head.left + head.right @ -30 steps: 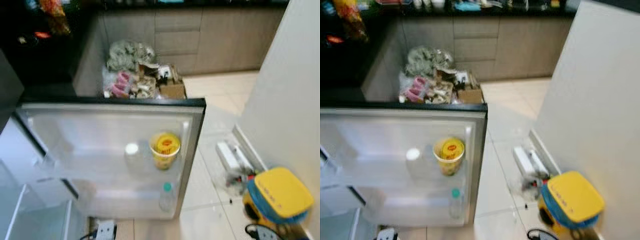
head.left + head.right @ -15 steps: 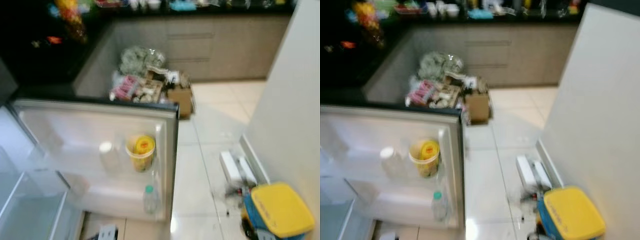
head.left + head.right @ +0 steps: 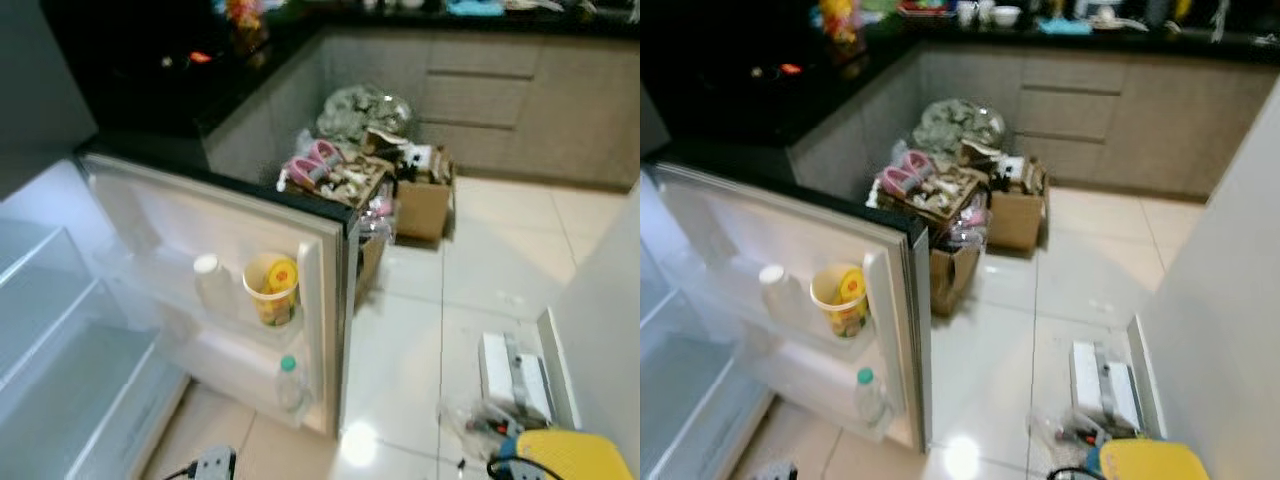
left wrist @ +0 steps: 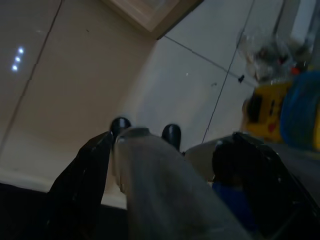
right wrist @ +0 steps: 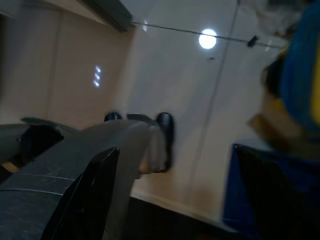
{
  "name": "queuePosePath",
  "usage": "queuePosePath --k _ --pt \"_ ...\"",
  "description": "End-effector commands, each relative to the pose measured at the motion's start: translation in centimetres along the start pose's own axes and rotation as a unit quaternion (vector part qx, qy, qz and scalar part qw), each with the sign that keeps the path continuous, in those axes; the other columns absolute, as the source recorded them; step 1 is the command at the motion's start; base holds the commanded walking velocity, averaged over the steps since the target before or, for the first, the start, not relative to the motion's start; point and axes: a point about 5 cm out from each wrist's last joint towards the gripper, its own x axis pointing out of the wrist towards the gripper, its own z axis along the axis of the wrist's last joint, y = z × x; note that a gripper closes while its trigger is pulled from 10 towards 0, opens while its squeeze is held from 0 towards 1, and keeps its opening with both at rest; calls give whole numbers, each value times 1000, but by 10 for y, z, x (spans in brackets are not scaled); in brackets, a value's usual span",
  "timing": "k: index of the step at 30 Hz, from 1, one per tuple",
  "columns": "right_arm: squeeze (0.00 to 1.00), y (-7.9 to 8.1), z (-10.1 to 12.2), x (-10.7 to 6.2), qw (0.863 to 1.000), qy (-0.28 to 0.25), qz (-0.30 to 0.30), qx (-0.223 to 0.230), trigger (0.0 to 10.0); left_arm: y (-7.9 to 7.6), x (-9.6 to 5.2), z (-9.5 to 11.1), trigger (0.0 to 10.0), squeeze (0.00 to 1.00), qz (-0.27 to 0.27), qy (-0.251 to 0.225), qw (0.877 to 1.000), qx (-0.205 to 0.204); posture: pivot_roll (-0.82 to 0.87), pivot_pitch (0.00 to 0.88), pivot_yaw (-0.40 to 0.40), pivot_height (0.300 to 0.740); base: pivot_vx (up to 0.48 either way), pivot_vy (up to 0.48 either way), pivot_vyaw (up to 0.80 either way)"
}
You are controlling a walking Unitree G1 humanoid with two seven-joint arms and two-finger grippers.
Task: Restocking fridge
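Observation:
The fridge door (image 3: 170,225) stands wide open at the left. Its upper rack holds a yellow tub (image 3: 272,290) with a white-capped bottle (image 3: 210,283) beside it. A green-capped bottle (image 3: 290,383) stands in the lower rack. Bare glass shelves of the fridge (image 3: 55,345) run along the far left. My left gripper (image 4: 165,192) hangs open above the floor tiles with nothing between its fingers. My right gripper (image 5: 172,192) hangs the same way, open and holding nothing. My own leg and feet show between the fingers in both wrist views.
Cardboard boxes (image 3: 423,205) heaped with clutter stand against the grey cabinets behind the door. A white device (image 3: 512,368) and a yellow and blue container (image 3: 572,458) lie by the right wall. A white part of my own gripper gear shows below the door. A dark counter (image 3: 190,75) runs behind.
The whole picture has swung, so the camera has turned: fridge shelves now show at the left and the door looks more edge-on. The items in the door have not moved.

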Motion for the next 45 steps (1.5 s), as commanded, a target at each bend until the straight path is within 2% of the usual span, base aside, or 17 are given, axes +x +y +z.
queuePosePath --k 1,10,37,42,45 --pt "0 2 -4 -1 1000 7 10 -16 10000 0 -2 -7 10000 0 3 13 1000 -1 -56 62 -31 740 0 -405 706" --pt "0 4 1 1 999 3 24 -33 10000 0 -2 -8 10000 0 5 16 1000 -1 -57 64 -31 740 0 -368 701" --pt "0 3 6 1 998 0 31 -53 10000 3 -2 -6 10000 0 17 15 1000 -1 -55 62 -31 740 0 0 700" --pt "0 -3 9 1 999 -11 -18 -45 10000 3 -3 -8 10000 0 12 17 1000 -7 -55 66 -30 740 0 0 589" --pt "0 -7 7 0 997 9 -44 -60 10000 2 -3 -11 10000 0 2 26 1000 -2 -56 67 -30 740 0 -430 0"
